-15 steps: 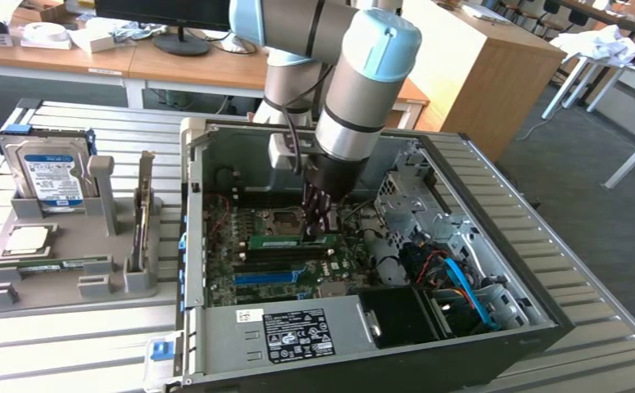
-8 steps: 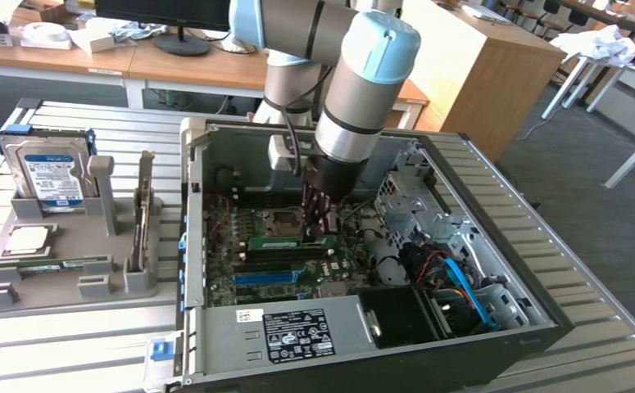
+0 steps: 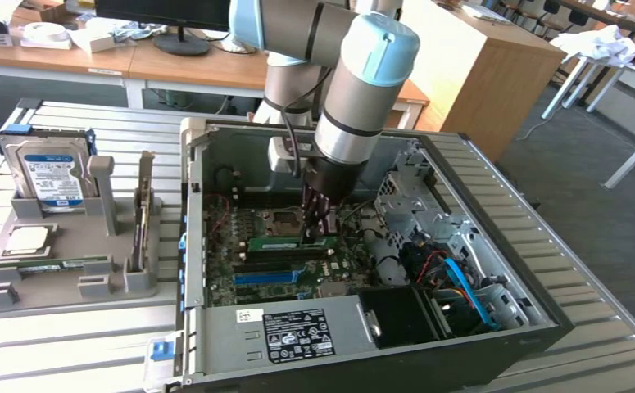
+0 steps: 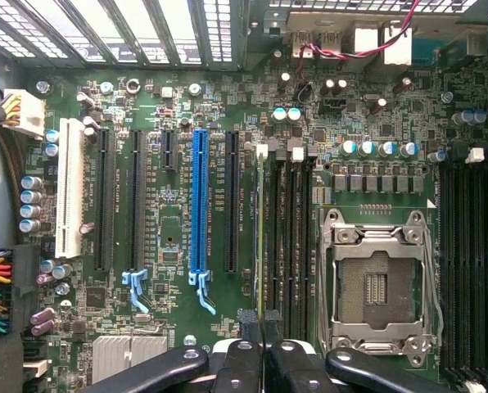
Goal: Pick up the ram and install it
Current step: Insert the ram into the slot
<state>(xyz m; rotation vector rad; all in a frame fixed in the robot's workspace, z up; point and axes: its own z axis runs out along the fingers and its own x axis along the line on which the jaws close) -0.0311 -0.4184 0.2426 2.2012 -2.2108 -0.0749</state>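
The ram (image 3: 278,242) is a long, thin green stick standing on edge over the motherboard's memory slots (image 4: 286,237), beside the empty processor socket (image 4: 375,282). In the wrist view the ram (image 4: 260,229) shows edge-on as a thin line running away from my fingertips. My gripper (image 3: 319,232) reaches down into the open computer case (image 3: 481,205) and is shut on the ram near one end. The black fingers (image 4: 246,323) sit pressed close together around the stick. Whether the ram is fully seated in a slot I cannot tell.
A grey holder (image 3: 61,282) on the exterior view's left carries a blue-labelled hard drive (image 3: 49,172), a square silver processor chip (image 3: 28,240) and an upright card (image 3: 142,213). Inside the case are blue and red cables (image 3: 460,282), the power supply (image 3: 290,332) and a blue expansion slot (image 4: 199,213).
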